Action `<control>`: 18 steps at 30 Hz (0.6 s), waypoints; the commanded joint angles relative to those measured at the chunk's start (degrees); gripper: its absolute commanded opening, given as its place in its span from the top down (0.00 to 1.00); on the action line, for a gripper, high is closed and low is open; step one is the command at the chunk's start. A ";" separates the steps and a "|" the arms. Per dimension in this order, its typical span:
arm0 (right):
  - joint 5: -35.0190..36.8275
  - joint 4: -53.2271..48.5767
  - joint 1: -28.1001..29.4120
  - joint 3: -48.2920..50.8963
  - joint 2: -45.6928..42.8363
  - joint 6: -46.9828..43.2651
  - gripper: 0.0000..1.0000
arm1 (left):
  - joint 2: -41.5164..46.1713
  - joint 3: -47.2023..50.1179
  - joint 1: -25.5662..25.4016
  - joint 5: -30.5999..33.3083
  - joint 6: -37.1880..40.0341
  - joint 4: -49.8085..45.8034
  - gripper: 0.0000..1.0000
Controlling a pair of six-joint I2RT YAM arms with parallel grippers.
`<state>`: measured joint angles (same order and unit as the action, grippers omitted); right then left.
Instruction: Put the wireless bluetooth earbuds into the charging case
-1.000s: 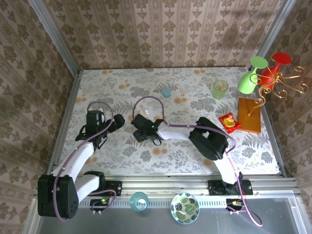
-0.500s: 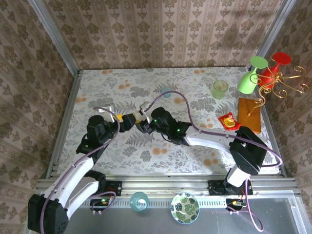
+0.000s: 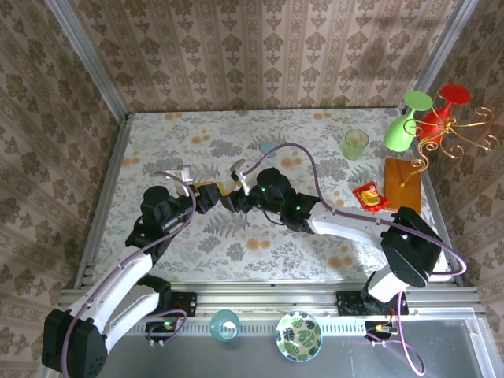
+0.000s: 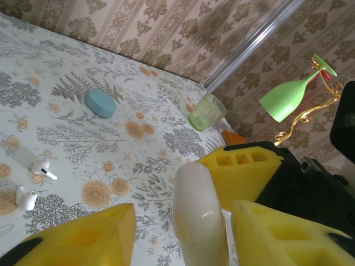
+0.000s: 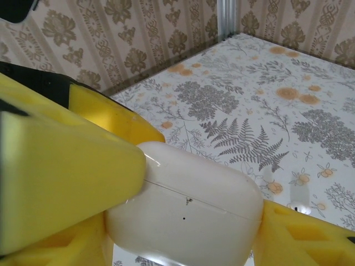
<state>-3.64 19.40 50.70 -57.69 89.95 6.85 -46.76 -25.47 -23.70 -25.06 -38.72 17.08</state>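
Observation:
The charging case (image 5: 186, 208), glossy white with its lid shut, is held above the table with my right gripper (image 5: 183, 221) shut on its two ends. My left gripper (image 4: 183, 209) straddles the case (image 4: 199, 213) across its flat faces. Its right finger (image 4: 277, 233) is almost touching and a gap shows beside its left finger (image 4: 89, 238). From above, the left gripper (image 3: 209, 197) and right gripper (image 3: 235, 198) meet tip to tip over the left-centre of the table. Two earbuds (image 4: 43, 168) (image 4: 25, 198) lie apart on the cloth, off to the left in the left wrist view.
A light teal lump (image 3: 268, 147) lies toward the back. A green tumbler (image 3: 355, 143), tipped green (image 3: 408, 120) and red (image 3: 442, 110) goblets, a wooden board (image 3: 403, 186) and a red snack packet (image 3: 370, 197) crowd the right. A bowl (image 3: 298, 335) sits on the near rail.
Both arms have come together from apart. The left gripper's jaws have narrowed from wide open around the case, which the right gripper keeps holding.

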 commanded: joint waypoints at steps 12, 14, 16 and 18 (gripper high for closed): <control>-6.76 3.85 -0.47 0.82 -2.21 0.10 0.43 | -3.26 -0.67 -0.47 -6.22 -2.79 4.11 0.82; -6.41 3.67 -0.64 0.94 -2.45 0.09 0.43 | -2.84 -0.48 -0.43 -6.23 -2.52 4.11 0.88; -6.38 3.76 -0.81 1.22 -2.83 0.22 0.36 | -2.40 -0.35 -0.31 -6.06 -1.89 4.01 0.94; -7.17 4.30 -1.35 1.89 -3.73 0.77 0.27 | -2.02 -0.37 -0.31 -6.10 -0.60 3.85 0.98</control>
<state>-8.29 19.66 49.78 -56.34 89.47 7.55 -49.76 -25.50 -23.92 -29.50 -41.47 20.16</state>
